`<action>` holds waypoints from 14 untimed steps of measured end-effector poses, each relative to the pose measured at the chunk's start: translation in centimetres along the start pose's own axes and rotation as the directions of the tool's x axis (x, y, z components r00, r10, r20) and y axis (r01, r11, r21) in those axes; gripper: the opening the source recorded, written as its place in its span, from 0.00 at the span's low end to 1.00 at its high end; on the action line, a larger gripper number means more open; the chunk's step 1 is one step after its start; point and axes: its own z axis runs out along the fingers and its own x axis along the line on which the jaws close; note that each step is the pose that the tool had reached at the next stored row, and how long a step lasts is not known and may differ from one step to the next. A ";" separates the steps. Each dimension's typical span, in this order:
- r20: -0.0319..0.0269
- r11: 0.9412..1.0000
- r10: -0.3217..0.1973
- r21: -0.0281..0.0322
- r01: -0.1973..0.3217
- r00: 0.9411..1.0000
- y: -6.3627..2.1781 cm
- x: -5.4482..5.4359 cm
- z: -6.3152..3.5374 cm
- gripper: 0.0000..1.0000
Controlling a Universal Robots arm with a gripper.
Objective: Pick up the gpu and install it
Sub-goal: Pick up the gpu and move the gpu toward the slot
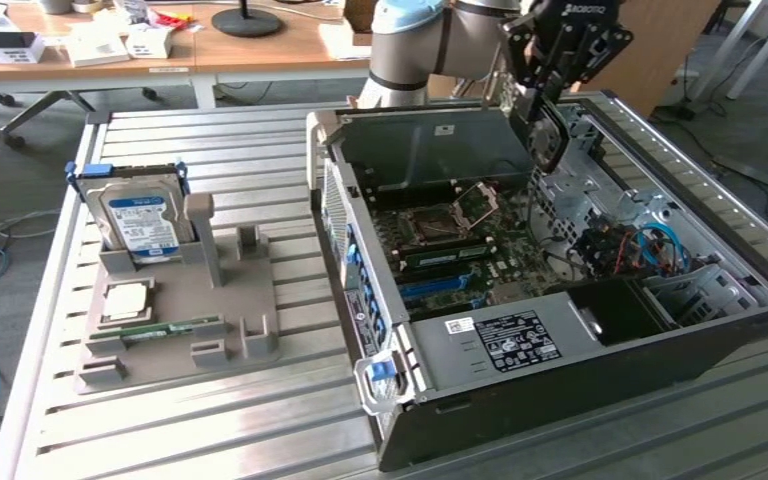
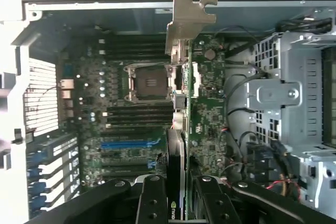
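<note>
While the gripper (image 2: pixel 177 203) clamps the gpu (image 2: pixel 176 150) edge-on between its fingers, the card hangs above the open computer case (image 1: pixel 584 370), over its motherboard (image 2: pixel 131 135). It looks light, stiff and fragile, so gripping the bare long edge, away from the connector strip and metal bracket (image 2: pixel 189 17), seems safest.

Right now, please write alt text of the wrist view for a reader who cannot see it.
The gripper holds the gpu, seen edge-on with its metal bracket at the far end, over the motherboard inside an open computer case. A processor socket and a blue slot show on the board; a metal drive cage stands beside it.
</note>
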 end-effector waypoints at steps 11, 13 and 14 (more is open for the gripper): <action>0.000 1.000 0.000 0.000 0.000 1.000 0.10 -1.9 0.04 0.26; 0.000 1.000 0.000 0.000 0.000 1.000 0.11 -2.0 0.04 0.26; 0.000 1.000 0.000 0.000 0.000 1.000 0.11 -2.1 0.05 0.26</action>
